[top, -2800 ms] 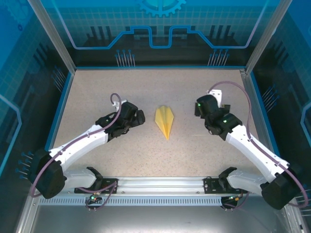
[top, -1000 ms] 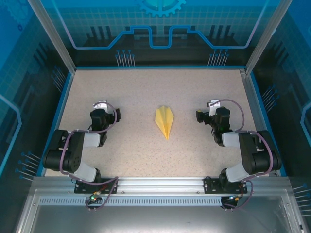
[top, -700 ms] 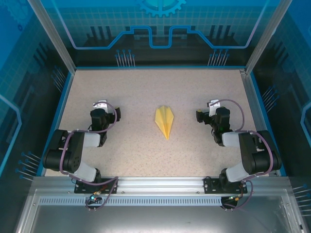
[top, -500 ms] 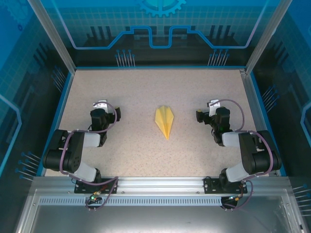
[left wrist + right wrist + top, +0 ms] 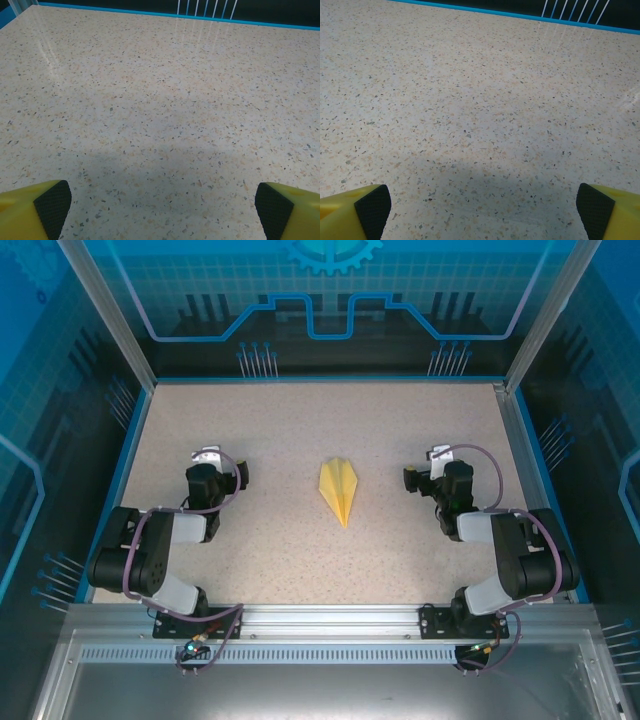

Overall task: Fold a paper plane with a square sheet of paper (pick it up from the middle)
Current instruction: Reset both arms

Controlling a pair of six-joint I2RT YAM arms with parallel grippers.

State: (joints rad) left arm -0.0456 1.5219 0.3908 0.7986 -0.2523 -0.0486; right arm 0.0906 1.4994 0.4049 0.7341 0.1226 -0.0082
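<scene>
**One folded plane mid-table, two arms tucked back with jaws wide**

Top view: one paper plane (image 5: 340, 491) lies flat on the speckled table (image 5: 300, 420), about midway between the two arms. It is yellow, with its broad end toward the far side and its point toward the near edge. Nothing touches it. There are two arms, one on each side, both folded back on themselves close to their bases. The left arm (image 5: 160, 545) ends at a black wrist head well to the left of the plane. The right arm (image 5: 510, 550) ends at a matching head well to the right of it. From this height I cannot tell how either pair of jaws stands.

Left wrist view: two yellow fingers with black pads (image 5: 52, 204) sit in the bottom corners, one at the left and one at the right. The left jaws are spread wide, with bare table between them and nothing held. A blue strip (image 5: 125, 11) borders the table's far edge.

Right wrist view: again two black pads (image 5: 372, 205) on yellow fingers, one in each bottom corner. The right jaws are spread wide and hold nothing, with speckled table in the gap. One blue strip runs along the far edge, with thin white lines above it.
</scene>
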